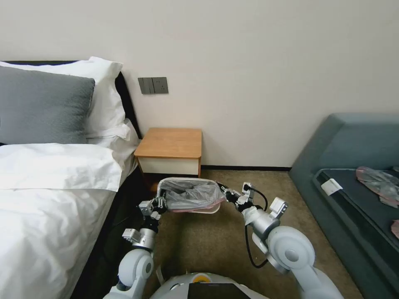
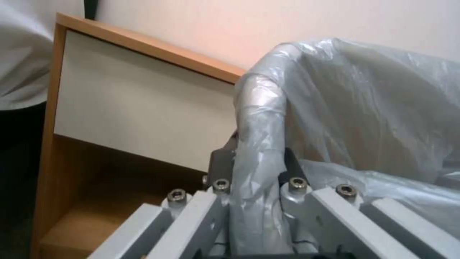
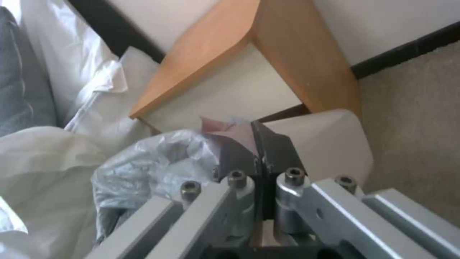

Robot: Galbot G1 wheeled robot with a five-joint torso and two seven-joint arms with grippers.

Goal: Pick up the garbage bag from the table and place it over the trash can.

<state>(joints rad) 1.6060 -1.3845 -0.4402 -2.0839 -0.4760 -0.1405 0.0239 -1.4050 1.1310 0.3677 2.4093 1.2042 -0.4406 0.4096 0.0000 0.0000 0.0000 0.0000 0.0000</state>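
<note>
Grey garbage bag (image 1: 192, 196) drapes the trash can (image 1: 207, 209), both grippers' jaws pinched on opposite edges.

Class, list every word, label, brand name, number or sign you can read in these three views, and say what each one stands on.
None: no readable text stands on anything in these views.
White tag or card on the grey sofa: too small to tell whether it bears any print.
Wall switch panel: plain, no markings legible.
Garbage bag, trash can, table, left gripper, right gripper: no lettering.
</note>
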